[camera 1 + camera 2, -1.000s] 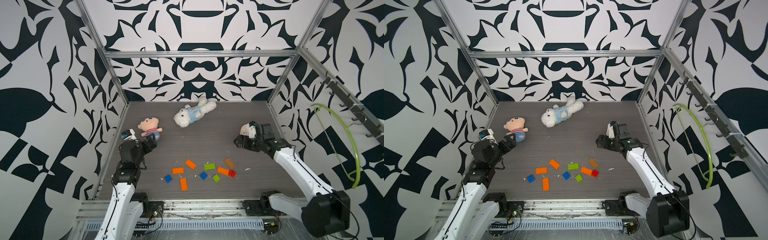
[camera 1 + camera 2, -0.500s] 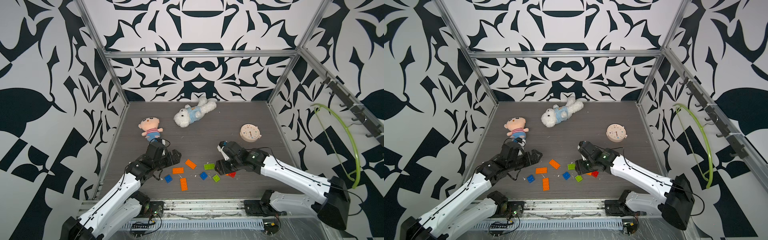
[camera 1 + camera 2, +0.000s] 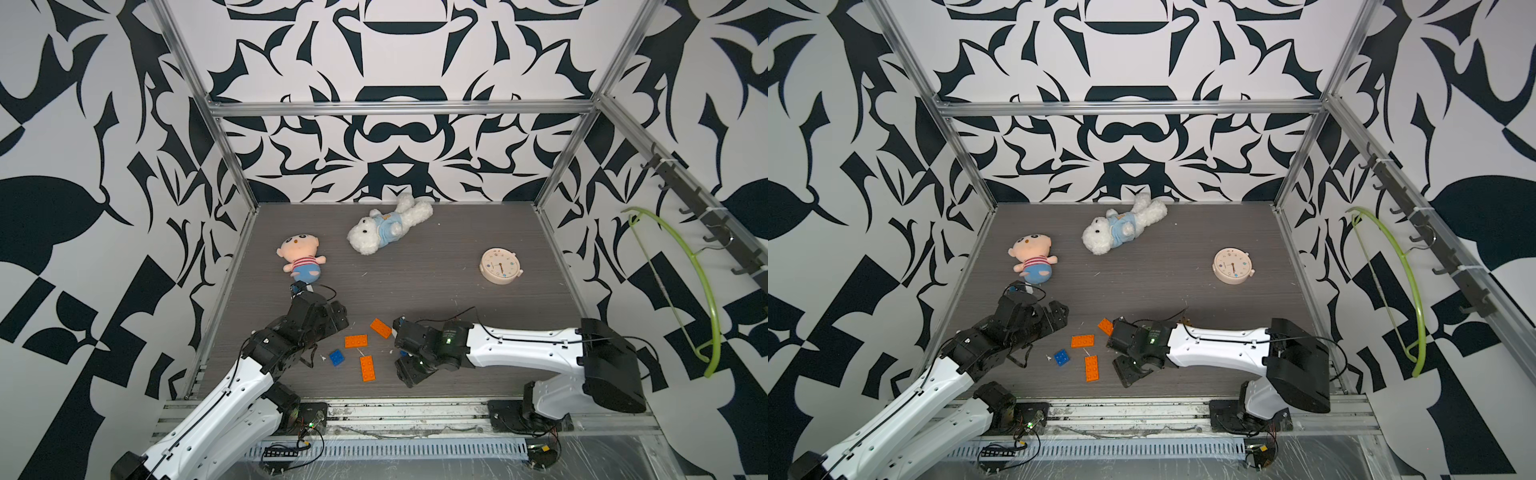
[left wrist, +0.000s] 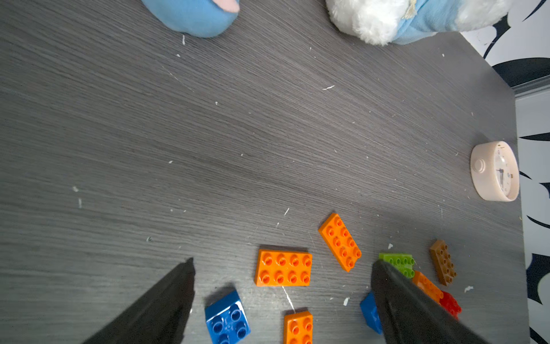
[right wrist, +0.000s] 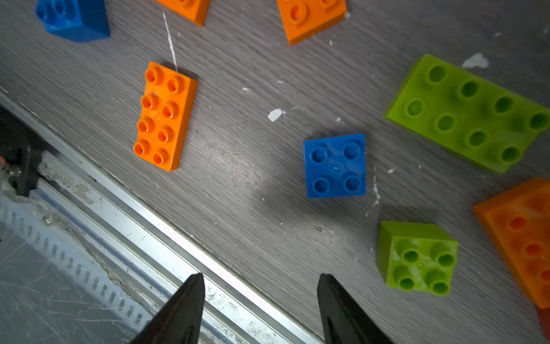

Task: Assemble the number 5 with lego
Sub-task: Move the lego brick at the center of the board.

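Loose lego lies near the table's front. In both top views I see three orange bricks (image 3: 356, 341) (image 3: 1091, 368) and a blue square brick (image 3: 337, 357). The left wrist view adds a green brick (image 4: 398, 262), a tan one (image 4: 443, 262) and a red one (image 4: 451, 303). My left gripper (image 4: 281, 265) (image 3: 334, 316) hangs open above the orange brick (image 4: 283, 268), holding nothing. My right gripper (image 5: 261, 280) (image 3: 409, 372) stands open and empty over the front edge, apart from a blue square brick (image 5: 334, 165) and a green square brick (image 5: 418, 256). The right arm hides several bricks from above.
A plush doll (image 3: 300, 259) and a white plush bear (image 3: 386, 228) lie at the back. A round beige clock (image 3: 500, 266) lies at the back right. An aluminium rail (image 5: 166, 226) runs along the front edge. A green hanger (image 3: 702, 291) hangs on the right wall.
Both arms swung from the table's sides down to the bricks at the front. The right arm left the clock and crossed over the bricks toward the front edge.
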Controlling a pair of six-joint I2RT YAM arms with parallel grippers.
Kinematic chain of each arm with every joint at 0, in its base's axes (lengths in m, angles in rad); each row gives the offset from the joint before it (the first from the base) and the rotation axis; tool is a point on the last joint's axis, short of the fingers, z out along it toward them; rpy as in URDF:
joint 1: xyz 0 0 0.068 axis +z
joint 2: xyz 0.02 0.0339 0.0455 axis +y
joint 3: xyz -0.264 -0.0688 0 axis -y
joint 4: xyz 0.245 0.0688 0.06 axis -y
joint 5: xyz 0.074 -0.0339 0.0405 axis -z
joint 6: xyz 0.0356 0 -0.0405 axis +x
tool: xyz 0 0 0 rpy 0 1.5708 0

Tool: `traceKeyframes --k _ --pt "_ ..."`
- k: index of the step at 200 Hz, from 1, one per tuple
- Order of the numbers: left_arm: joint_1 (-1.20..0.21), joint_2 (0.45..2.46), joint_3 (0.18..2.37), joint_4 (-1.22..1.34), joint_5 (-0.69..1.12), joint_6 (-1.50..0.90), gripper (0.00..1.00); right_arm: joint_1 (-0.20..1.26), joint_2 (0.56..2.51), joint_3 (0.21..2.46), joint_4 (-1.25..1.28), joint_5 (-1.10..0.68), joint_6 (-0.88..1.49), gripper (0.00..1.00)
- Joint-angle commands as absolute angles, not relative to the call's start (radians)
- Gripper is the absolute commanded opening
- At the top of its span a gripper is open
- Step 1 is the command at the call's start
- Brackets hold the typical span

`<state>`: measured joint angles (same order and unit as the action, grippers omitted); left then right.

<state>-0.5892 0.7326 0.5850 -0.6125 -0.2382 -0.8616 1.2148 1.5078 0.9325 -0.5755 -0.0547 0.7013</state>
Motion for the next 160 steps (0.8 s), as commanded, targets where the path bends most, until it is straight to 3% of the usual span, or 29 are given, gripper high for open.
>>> traceKeyframes --k 1,30,77,160 --pt "-0.591 0.737 0.613 -0.633 -0.233 -0.833 0.99 1.211 1.52 0.951 -0.56 -0.026 0.7 0.71" --pt "-0.591 0.78 0.627 -0.617 -0.143 -0.801 0.99 1.212 1.553 0.952 -0.553 -0.031 0.682 0.77" --pt "-0.596 0.855 0.632 -0.616 -0.029 -0.801 0.99 1.207 1.561 0.935 -0.507 -0.001 0.693 0.79" --pt "-0.636 0.937 0.658 -0.585 0.007 -0.804 0.99 1.022 1.534 0.857 -0.587 0.042 0.663 0.79"
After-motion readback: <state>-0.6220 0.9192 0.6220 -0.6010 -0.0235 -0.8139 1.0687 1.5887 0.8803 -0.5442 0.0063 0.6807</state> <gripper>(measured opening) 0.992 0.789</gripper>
